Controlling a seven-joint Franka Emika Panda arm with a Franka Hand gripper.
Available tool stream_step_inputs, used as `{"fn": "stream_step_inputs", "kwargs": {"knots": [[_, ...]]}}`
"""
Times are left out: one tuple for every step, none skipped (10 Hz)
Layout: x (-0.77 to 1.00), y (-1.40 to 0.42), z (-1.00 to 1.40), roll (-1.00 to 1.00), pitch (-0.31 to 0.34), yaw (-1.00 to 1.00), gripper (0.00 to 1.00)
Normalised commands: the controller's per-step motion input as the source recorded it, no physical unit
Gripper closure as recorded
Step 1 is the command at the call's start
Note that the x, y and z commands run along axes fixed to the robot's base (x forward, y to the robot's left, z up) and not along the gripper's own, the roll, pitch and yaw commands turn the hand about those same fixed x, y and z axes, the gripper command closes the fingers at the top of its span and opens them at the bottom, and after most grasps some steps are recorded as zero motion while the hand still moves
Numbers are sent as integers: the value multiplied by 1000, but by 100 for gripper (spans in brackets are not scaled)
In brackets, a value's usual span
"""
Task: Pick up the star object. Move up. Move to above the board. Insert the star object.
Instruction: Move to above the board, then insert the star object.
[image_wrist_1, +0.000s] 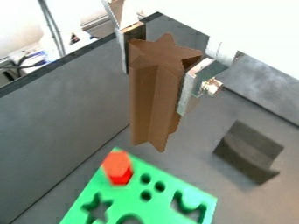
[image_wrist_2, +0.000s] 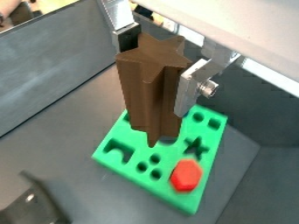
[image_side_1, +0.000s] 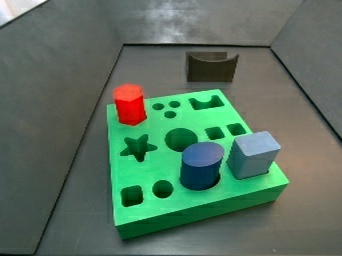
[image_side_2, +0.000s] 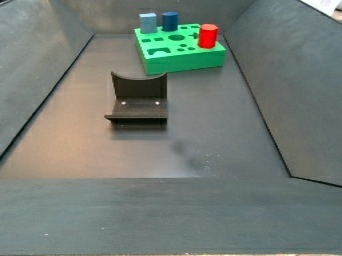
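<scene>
In both wrist views my gripper (image_wrist_1: 156, 79) (image_wrist_2: 158, 70) is shut on the star object (image_wrist_1: 152, 96) (image_wrist_2: 149, 87), a tall brown fluted prism held upright between the silver fingers (image_wrist_1: 193, 83). It hangs well above the green board (image_wrist_1: 84, 199) (image_wrist_2: 219, 140). The board also shows in both side views (image_side_1: 201, 215) (image_side_2: 181, 62), with its star hole (image_side_1: 136, 149) open. Neither the gripper nor the star object appears in the side views.
On the board stand a red hexagonal peg (image_side_1: 128, 103) (image_wrist_1: 117, 166), a blue cylinder (image_side_1: 202, 165) and a light blue cube (image_side_1: 254, 153). The dark fixture (image_side_1: 211, 66) (image_side_2: 136, 100) stands on the grey floor apart from the board. Grey walls enclose the floor.
</scene>
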Motion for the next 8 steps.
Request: {"fn": "stream_step_inputs", "kwargs": {"knots": [[105, -486, 83, 7, 129, 9, 100], [89, -348, 67, 11, 119, 6, 100], [-34, 0, -26, 0, 0, 0, 100], [-234, -140, -371, 31, -106, -23, 100], [-283, -374, -714, 109, -164, -91, 100], [-143, -391, -714, 144, -124, -303, 100], [-29, -389, -694, 179, -80, -546, 100], [0, -351, -731, 194, -41, -666, 100]]}}
